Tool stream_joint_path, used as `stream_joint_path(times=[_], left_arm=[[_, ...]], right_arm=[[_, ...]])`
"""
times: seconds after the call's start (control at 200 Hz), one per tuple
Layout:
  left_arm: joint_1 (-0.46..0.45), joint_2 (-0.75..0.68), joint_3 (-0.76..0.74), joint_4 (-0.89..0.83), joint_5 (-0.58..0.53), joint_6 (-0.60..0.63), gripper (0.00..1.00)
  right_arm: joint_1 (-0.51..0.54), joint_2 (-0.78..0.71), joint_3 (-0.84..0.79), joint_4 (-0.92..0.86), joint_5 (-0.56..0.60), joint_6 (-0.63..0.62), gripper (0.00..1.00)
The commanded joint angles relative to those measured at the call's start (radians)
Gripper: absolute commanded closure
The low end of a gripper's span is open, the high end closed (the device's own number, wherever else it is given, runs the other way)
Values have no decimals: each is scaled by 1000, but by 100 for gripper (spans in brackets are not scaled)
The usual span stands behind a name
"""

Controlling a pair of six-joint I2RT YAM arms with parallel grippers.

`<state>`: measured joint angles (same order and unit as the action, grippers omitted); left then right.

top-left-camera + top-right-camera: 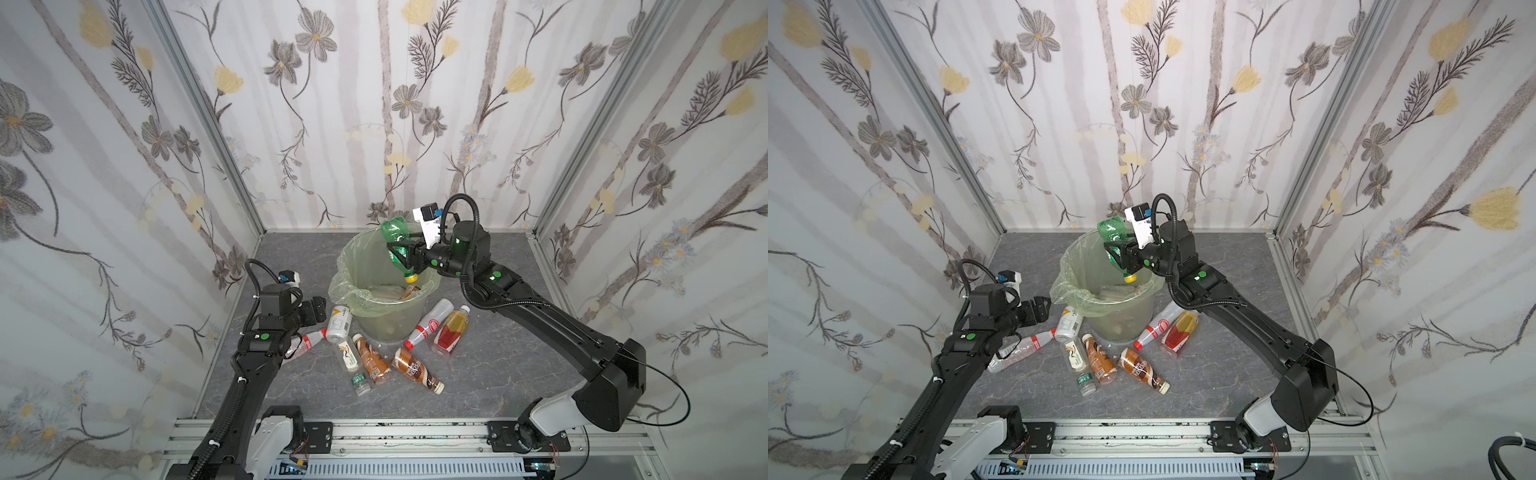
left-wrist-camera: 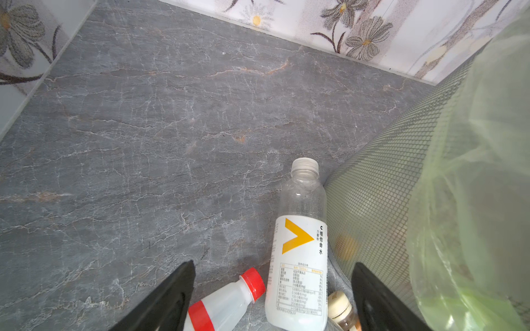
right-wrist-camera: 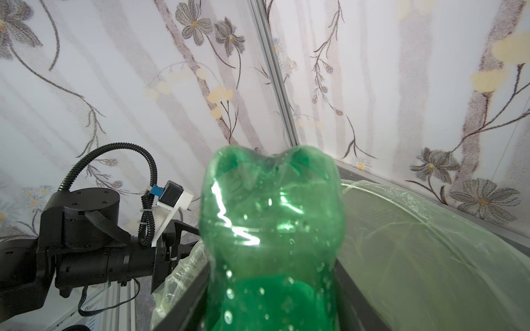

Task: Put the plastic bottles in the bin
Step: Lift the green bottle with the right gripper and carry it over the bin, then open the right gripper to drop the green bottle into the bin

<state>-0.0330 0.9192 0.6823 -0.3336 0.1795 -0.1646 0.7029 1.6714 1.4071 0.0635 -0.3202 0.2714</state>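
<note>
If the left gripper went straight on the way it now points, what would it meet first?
Probably the white-labelled clear plastic bottle with the yellow chevron, lying beside the round pale-green bin; it shows between the fingers of the open left gripper. Depth is unclear.

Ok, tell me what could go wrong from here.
1. The right gripper holds the green bottle tilted, cap down, above the bin; released, it might clip the rim and bounce out.
2. The open left gripper hovers by the white bottle against the bin's wall; grabbing it could snag the loose bag.
</note>
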Motion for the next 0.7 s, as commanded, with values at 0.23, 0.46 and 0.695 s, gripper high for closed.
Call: stream_joint_path(times=[0.23, 0.46, 0.695], left_arm=[[2, 1, -3, 20, -3, -7, 13], [0, 2, -3, 19, -2, -9, 13], [1, 5, -4, 20, -1, -7, 13]], right_arm=[[58, 81, 56, -37, 17, -44, 43], [77, 101, 55, -54, 22, -40, 36], [92, 101, 57, -81, 49, -49, 28]])
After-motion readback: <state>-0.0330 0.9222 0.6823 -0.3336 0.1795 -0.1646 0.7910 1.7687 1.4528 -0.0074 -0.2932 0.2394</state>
